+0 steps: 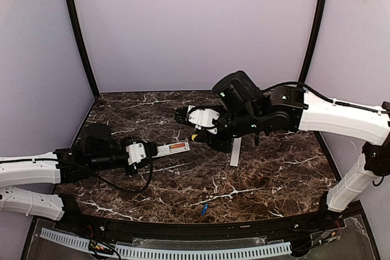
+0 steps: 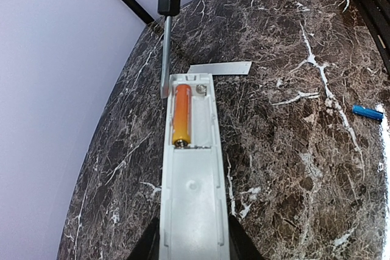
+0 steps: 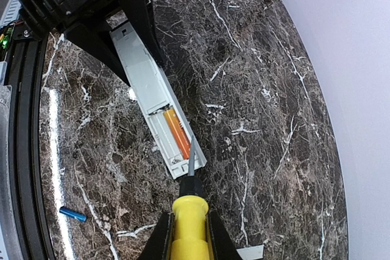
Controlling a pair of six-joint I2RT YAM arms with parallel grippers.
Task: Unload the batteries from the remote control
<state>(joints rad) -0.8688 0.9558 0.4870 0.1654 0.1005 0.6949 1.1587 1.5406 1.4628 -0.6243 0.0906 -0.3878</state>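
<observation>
My left gripper [image 2: 194, 249] is shut on the white remote control [image 2: 192, 199], holding it level with its open battery bay facing up. An orange battery [image 2: 181, 114] lies in one slot, and the slot beside it is empty. A blue battery [image 2: 367, 112] lies loose on the table. My right gripper [image 3: 187, 235] is shut on the yellow screwdriver [image 3: 190, 226]. The screwdriver's tip sits at the remote control's [image 3: 152, 101] far end, right beside the orange battery [image 3: 177, 133]. From above, the right gripper [image 1: 204, 127] faces the remote control [image 1: 173, 148].
The flat white back cover [image 1: 235, 151] lies on the dark marble table [image 1: 274, 168] just right of the remote's end. The blue battery [image 1: 205, 209] rests near the front edge. Black frame posts rise at the back corners against lilac walls.
</observation>
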